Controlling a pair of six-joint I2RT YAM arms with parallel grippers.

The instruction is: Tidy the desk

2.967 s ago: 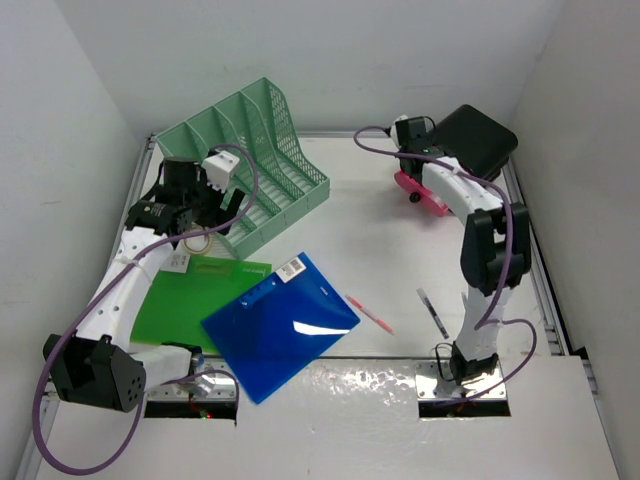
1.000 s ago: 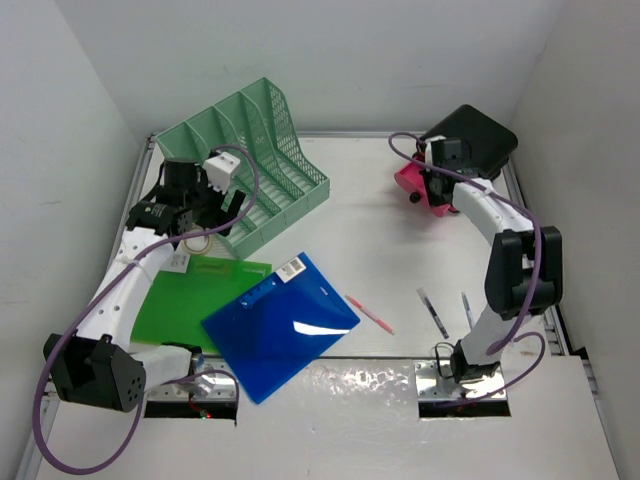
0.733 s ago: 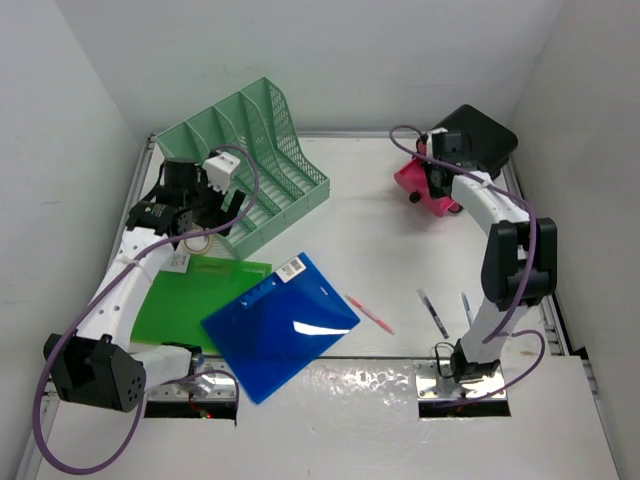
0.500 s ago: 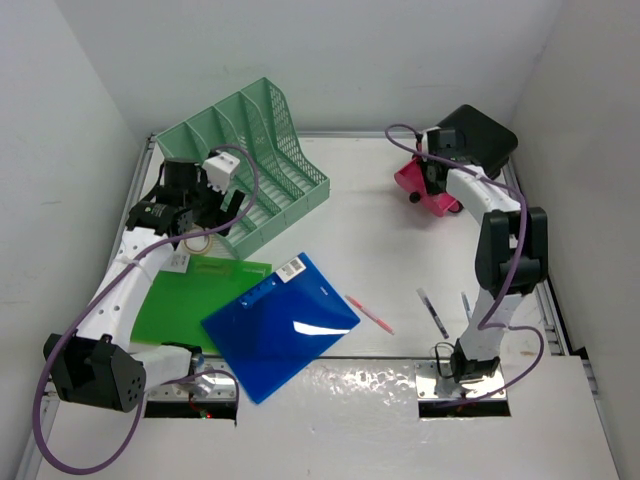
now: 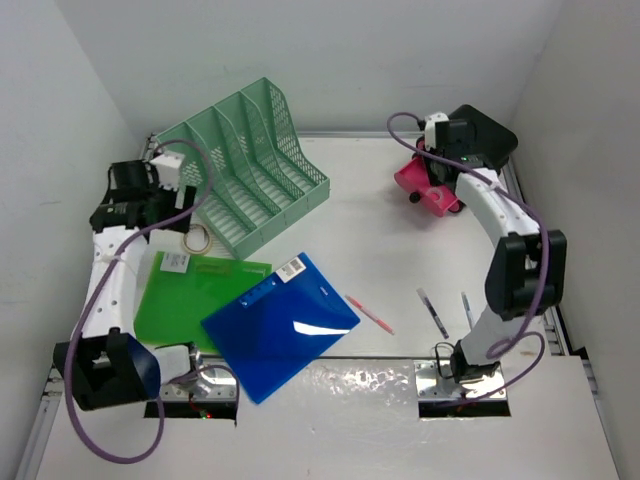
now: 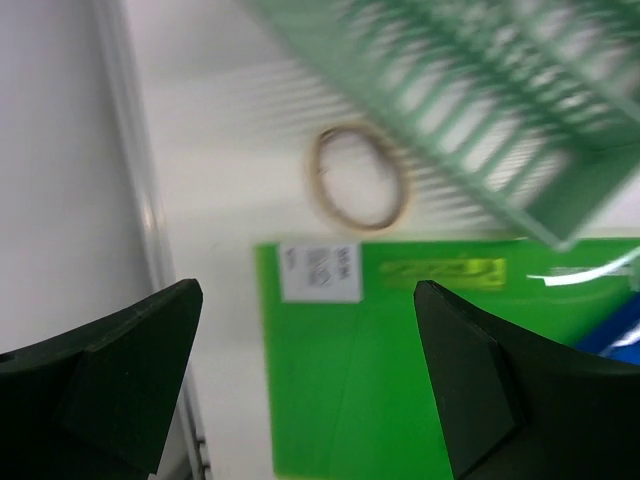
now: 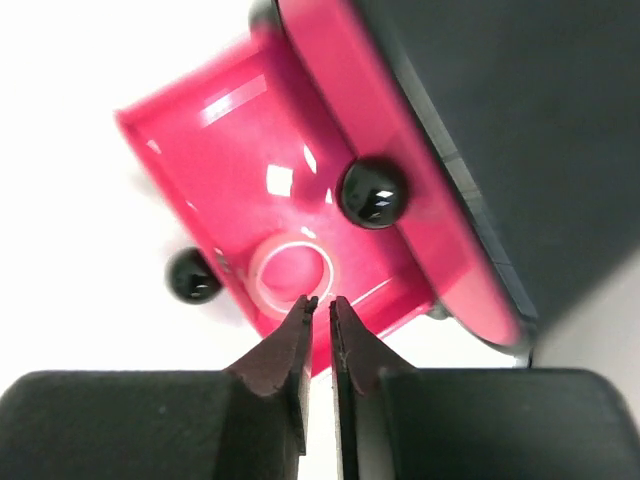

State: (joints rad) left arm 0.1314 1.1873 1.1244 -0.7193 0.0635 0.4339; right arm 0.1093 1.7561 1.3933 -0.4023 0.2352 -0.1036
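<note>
1. The left gripper (image 6: 305,292) has drawn back from the mint-green slotted plastic file rack (image 5: 245,165) to the left rail, uncovering a pale tape ring (image 6: 357,178).
2. Its jaws stand wide apart, holding nothing, above a flat green plastic folder (image 6: 370,380).
3. The right gripper (image 7: 322,300) hangs over the open glossy pink drawer (image 7: 250,190), jaws pinched to a thin slit with nothing between.
4. The large flat white rectangular desk (image 5: 380,250) lies under everything.
</note>
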